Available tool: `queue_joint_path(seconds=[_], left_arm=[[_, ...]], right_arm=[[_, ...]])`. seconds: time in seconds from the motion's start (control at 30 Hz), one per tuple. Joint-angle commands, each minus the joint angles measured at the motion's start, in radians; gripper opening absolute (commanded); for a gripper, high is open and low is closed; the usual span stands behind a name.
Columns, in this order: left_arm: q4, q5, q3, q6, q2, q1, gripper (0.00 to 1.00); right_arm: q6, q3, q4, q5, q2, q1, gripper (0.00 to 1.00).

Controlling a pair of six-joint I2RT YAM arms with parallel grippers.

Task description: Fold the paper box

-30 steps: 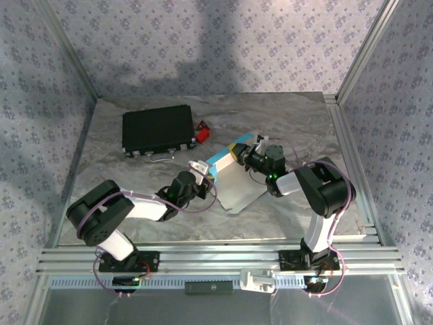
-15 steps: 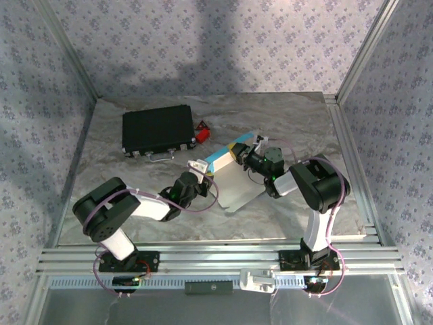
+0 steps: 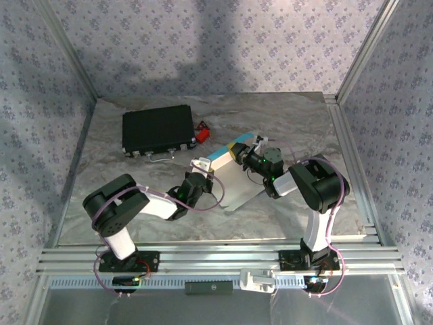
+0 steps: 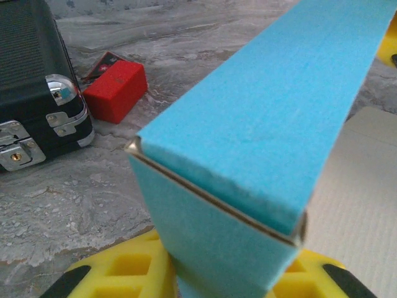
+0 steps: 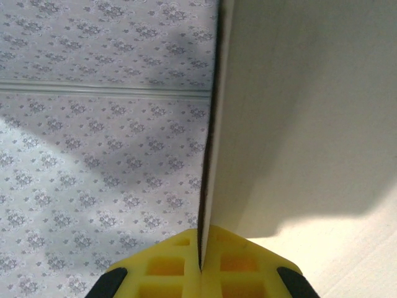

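Now we see the paper box (image 3: 233,179) on the table (image 3: 291,122), one white panel clamped in the right gripper (image 5: 201,261), its blue flap between the fingers of the left gripper (image 4: 220,276), that hold unclear to us.

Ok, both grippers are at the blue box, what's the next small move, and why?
Probably close the left gripper firmly on the paper box: its folded blue flap stands between the jaws, and the right gripper clamps the white edge.
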Motion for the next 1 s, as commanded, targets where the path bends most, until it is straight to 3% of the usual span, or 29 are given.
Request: queue_joint_path(seconds=[0.0,0.2,0.3,0.37,0.47,0.63,0.77,0.97], left_arm=[[0.066,-0.069,0.057,-0.020,0.021,-0.011,0.21],[-0.014,-0.194,0.117,-0.053,0.048,-0.045,0.12],[-0.130,-0.288,0.174,-0.109,0.065,-0.061,0.00],[-0.200,-0.336,0.204,-0.161,0.077,-0.068,0.00],[-0.314,-0.426,0.242,-0.267,0.094,-0.079,0.00],[-0.690,-0.546,0.365,-0.546,0.121,-0.083,0.00],[-0.718,-0.541,0.387,-0.563,0.139,-0.082,0.00],[-0.578,-0.436,0.344,-0.470,0.138,-0.056,0.04]], right_arm=[[0.006,-0.028,-0.073,-0.041,0.035,0.021,0.00],[0.018,-0.036,-0.065,-0.018,0.038,0.026,0.00],[0.027,-0.044,-0.064,0.000,0.036,0.033,0.00],[0.034,-0.051,-0.068,0.015,0.032,0.036,0.00],[0.049,-0.062,-0.073,0.038,0.023,0.044,0.00],[0.057,-0.083,-0.098,0.075,-0.005,0.055,0.00],[0.059,-0.084,-0.107,0.081,-0.019,0.057,0.00],[0.060,-0.085,-0.115,0.079,-0.023,0.057,0.00]])
